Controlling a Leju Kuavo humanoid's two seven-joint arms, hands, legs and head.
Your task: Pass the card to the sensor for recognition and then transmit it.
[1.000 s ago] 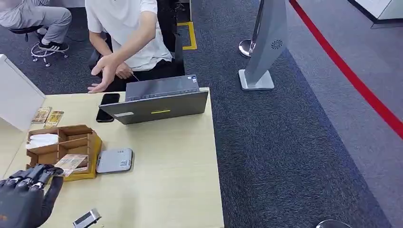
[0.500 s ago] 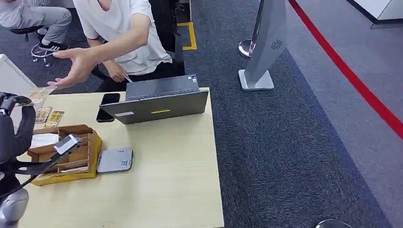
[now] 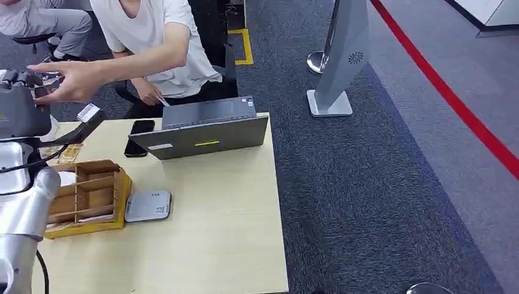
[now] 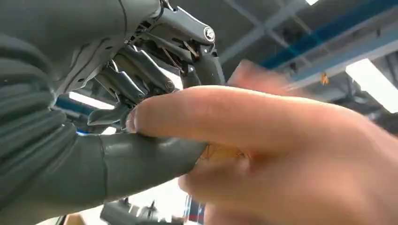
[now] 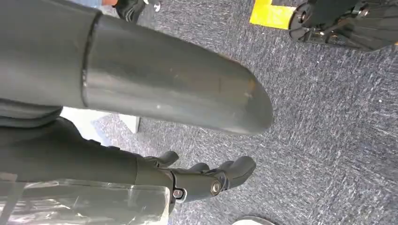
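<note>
where the person's hand (image 3: 72, 81) reaches, the left hand (image 3: 18, 82) pinches the card (image 4: 224, 152).

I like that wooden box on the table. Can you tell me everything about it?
The wooden box is a light brown, open-topped tray split by thin dividers into several compartments. It sits flat on the pale table, near its left edge. Some white paper lies in one back compartment. A small grey device lies right beside it, and the robot's silver arm partly covers it.

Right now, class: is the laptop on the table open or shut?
Open. The laptop shows its lid raised, back facing the head view, above the table; the screen side is hidden.
</note>
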